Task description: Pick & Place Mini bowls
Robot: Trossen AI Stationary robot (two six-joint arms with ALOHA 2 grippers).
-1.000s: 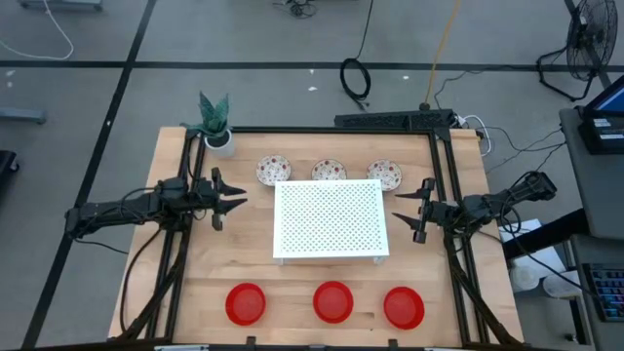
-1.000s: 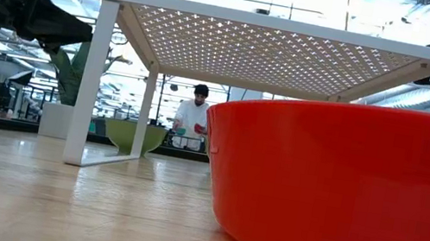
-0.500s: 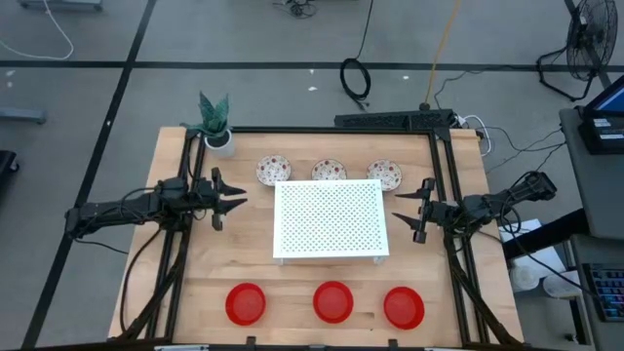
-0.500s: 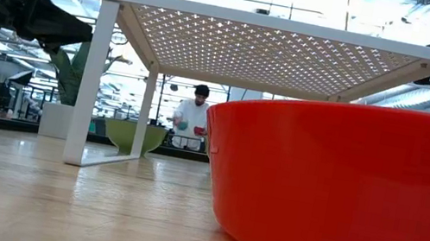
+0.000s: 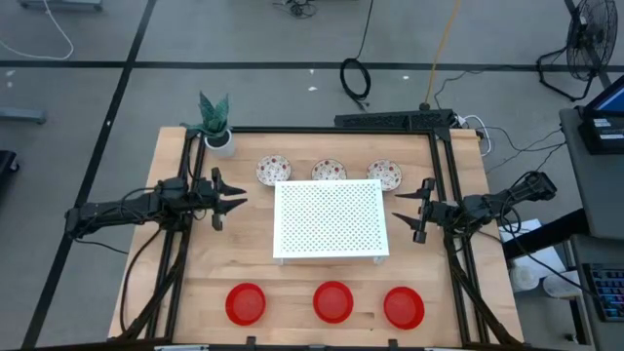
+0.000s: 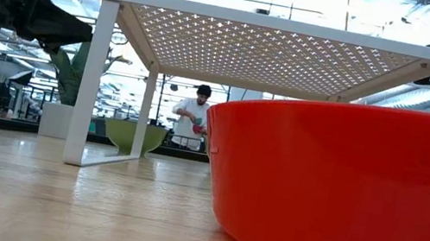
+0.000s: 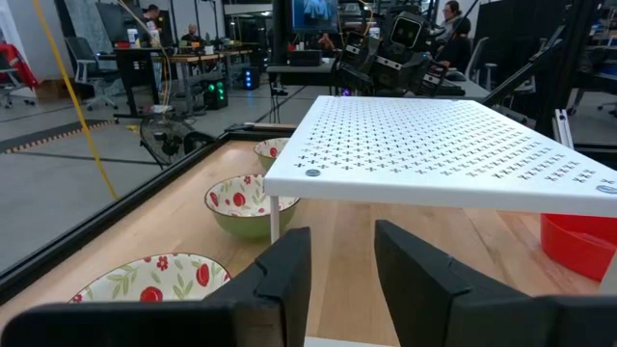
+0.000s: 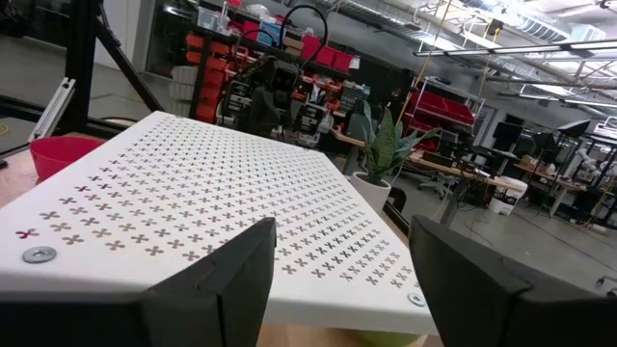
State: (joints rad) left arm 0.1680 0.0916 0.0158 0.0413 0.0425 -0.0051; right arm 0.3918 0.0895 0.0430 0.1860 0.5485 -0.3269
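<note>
Neither gripper is engaged with anything; the left gripper is held above the table just beside the left edge of the white perforated board, its fingers parted with nothing between them, and the right gripper is poised likewise at the board's right edge, its fingers set wide apart and empty. Both arms are aimed inward at the board from opposite sides, which is judged a ready stance from which either row of bowls can be reached.

The mini bowls are laid out in two rows; three patterned bowls are lined up just behind the board's far edge, and three plain red bowls are spaced along the near edge of the table, well apart from the board. No bowl has yet been lifted, so the task is judged to be at its very start.

The board is a flat rectangular shelf on slim legs, pierced with small cross-shaped holes (a raised platform, presumably meant to receive bowls); the red bowls appear smooth, glossy and plastic-like, with rounded walls; the patterned ones are shallow, white inside with red and green motifs, greenish outside. The table is pale wood; a potted plant stands at its far left corner.
</note>
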